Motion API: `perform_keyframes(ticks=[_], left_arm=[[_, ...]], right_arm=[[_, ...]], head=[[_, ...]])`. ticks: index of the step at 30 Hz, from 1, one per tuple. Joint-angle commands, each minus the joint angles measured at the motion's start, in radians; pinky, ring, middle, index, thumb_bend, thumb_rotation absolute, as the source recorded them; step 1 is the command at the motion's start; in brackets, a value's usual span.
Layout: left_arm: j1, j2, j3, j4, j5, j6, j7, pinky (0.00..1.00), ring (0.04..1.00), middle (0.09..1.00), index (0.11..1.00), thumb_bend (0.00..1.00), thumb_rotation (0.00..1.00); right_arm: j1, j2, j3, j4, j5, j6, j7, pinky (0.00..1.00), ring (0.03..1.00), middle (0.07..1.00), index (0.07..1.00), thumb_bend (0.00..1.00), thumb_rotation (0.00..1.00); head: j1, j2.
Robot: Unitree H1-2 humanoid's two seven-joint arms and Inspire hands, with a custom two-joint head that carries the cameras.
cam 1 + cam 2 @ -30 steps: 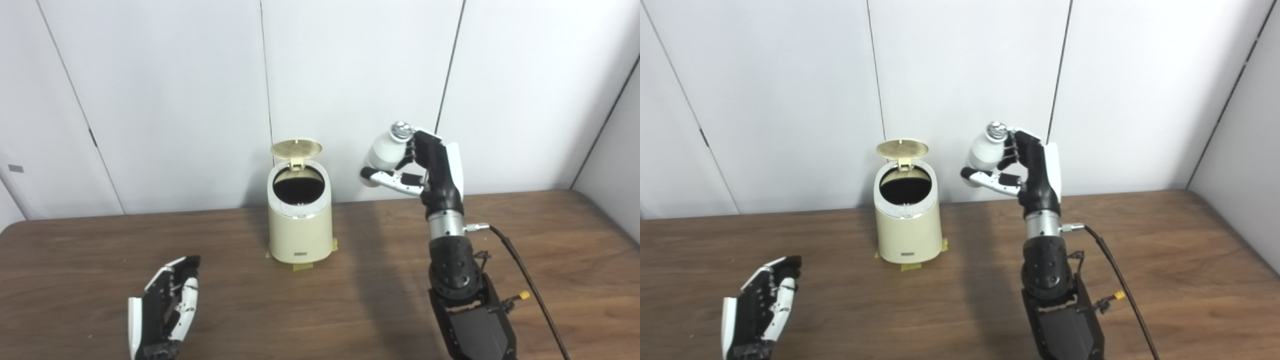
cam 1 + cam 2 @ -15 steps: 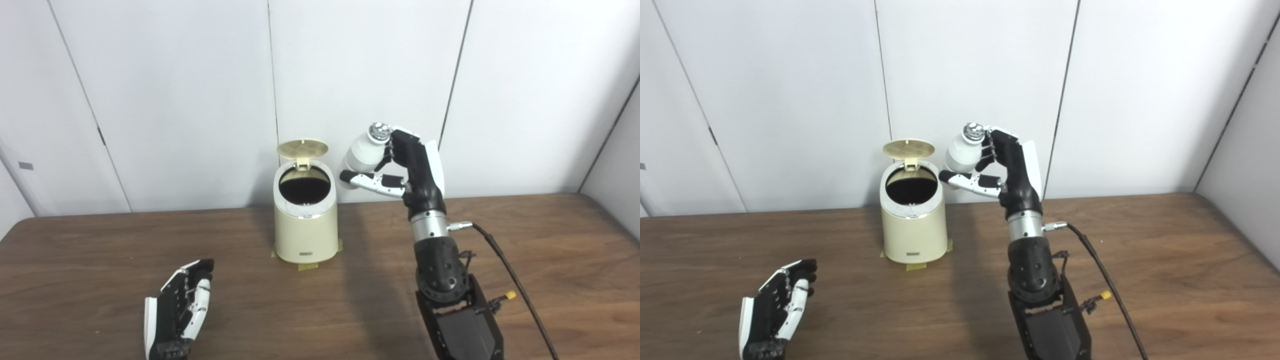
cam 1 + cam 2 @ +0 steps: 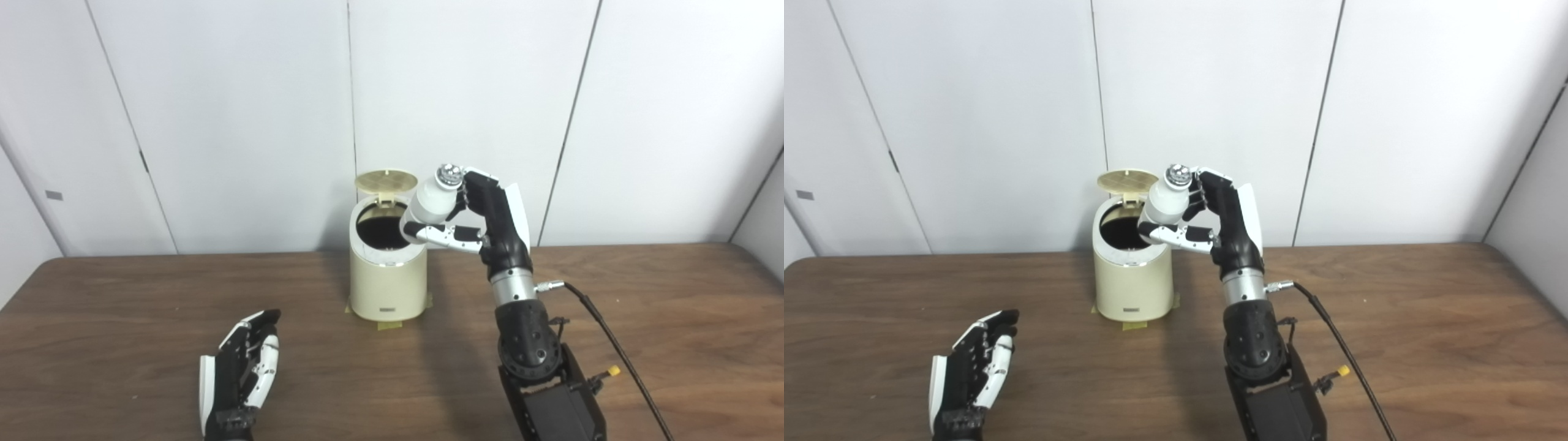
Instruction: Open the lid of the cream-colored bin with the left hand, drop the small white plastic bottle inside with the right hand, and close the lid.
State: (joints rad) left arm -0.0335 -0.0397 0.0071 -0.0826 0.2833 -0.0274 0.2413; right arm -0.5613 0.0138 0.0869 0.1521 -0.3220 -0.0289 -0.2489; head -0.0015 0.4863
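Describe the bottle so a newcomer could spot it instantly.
Find the cream bin by the wall, its lid up. At its open rim the right robot hand grips a small white bottle, tilted, with a shiny silver cap.

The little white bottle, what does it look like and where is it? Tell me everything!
The small white bottle looks like smooth plastic, with a shiny silver cap on top. It is tilted, cap up and leaning right, base toward the open cream bin. The right hand holds it in the air over the bin's right rim, fingers wrapped around it, thumb beneath. Nothing else touches it.
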Motion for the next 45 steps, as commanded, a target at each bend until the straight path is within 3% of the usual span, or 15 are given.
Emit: perform_keyframes(ticks=[1, 13, 31, 42, 45], left_arm=[[-0.027, -0.008, -0.011, 0.001, 0.019, -0.046, 0.014, 0.68, 0.75, 0.762, 0.729, 0.2, 0.62], [-0.028, -0.019, -0.017, -0.007, 0.017, -0.048, 0.017, 0.69, 0.755, 0.764, 0.731, 0.21, 0.62], [-0.027, -0.028, -0.024, -0.048, 0.048, -0.03, 0.015, 0.67, 0.739, 0.747, 0.72, 0.2, 0.63], [-0.024, -0.032, -0.024, -0.055, 0.045, -0.03, 0.011, 0.68, 0.744, 0.75, 0.722, 0.21, 0.64], [-0.024, -0.032, -0.025, -0.056, 0.047, -0.028, 0.011, 0.68, 0.744, 0.748, 0.722, 0.21, 0.64]], right_arm=[[-0.067, 0.004, 0.001, -0.007, -0.009, -0.068, -0.015, 0.37, 0.44, 0.49, 0.483, 0.52, 0.0], [-0.107, 0.019, 0.006, 0.151, -0.011, -0.178, -0.041, 0.39, 0.452, 0.491, 0.476, 0.52, 0.0], [-0.199, 0.026, -0.002, 0.37, -0.022, -0.273, -0.109, 0.41, 0.455, 0.49, 0.477, 0.52, 0.0], [-0.225, 0.009, 0.033, 0.458, -0.095, -0.312, -0.184, 0.4, 0.45, 0.491, 0.481, 0.52, 0.0], [-0.228, -0.008, 0.062, 0.492, -0.147, -0.355, -0.228, 0.4, 0.45, 0.496, 0.478, 0.52, 0.0]], head=[[0.0, 0.001], [0.009, 0.002], [0.014, 0.012], [0.014, 0.01], [0.014, 0.01]])
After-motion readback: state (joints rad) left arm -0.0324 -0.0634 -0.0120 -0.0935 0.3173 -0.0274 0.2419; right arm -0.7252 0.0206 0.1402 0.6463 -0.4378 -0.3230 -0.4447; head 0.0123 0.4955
